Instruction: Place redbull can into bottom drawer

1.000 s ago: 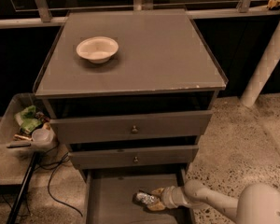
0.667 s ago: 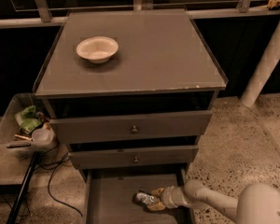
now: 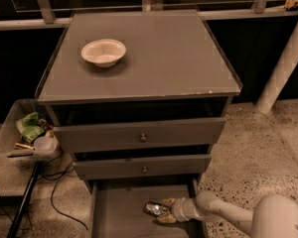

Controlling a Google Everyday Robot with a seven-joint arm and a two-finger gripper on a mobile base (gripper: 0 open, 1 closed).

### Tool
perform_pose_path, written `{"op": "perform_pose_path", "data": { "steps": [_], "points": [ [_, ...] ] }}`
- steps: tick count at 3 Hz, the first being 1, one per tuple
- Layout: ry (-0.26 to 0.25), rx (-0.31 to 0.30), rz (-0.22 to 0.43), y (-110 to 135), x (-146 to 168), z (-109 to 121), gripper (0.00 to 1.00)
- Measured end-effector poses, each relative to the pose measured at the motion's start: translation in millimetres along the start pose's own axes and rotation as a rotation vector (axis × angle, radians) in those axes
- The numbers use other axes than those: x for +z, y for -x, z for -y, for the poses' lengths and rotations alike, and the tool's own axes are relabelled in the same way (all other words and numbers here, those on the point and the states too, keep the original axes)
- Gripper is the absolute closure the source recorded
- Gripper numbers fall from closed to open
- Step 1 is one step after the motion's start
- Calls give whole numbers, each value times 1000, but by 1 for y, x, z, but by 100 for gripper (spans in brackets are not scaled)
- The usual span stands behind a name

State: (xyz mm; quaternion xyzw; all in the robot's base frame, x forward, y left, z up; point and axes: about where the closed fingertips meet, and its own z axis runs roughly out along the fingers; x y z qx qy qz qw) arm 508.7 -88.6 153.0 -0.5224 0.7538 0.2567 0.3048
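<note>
The bottom drawer (image 3: 120,216) is pulled open, a shallow grey tray under the two upper drawers. The redbull can (image 3: 155,209) lies on its side on the drawer floor, right of the middle. My gripper (image 3: 163,210) reaches in from the right, with one tan finger (image 3: 168,202) above the can and one below it. The fingers sit on either side of the can's right end. The white arm (image 3: 228,216) runs off to the lower right.
A cream bowl (image 3: 104,51) sits on the cabinet top. The two upper drawers (image 3: 141,135) with small knobs stick out slightly. A clear bin (image 3: 24,138) with scraps stands at the left, with cables on the floor. A white post (image 3: 283,63) stands at the right.
</note>
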Motion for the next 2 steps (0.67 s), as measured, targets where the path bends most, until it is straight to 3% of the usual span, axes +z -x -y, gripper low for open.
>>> {"op": "perform_pose_path", "data": {
  "steps": [1, 2],
  "points": [
    [0, 0, 0, 0, 0, 0, 0],
    [0, 0, 0, 0, 0, 0, 0]
  ]
}}
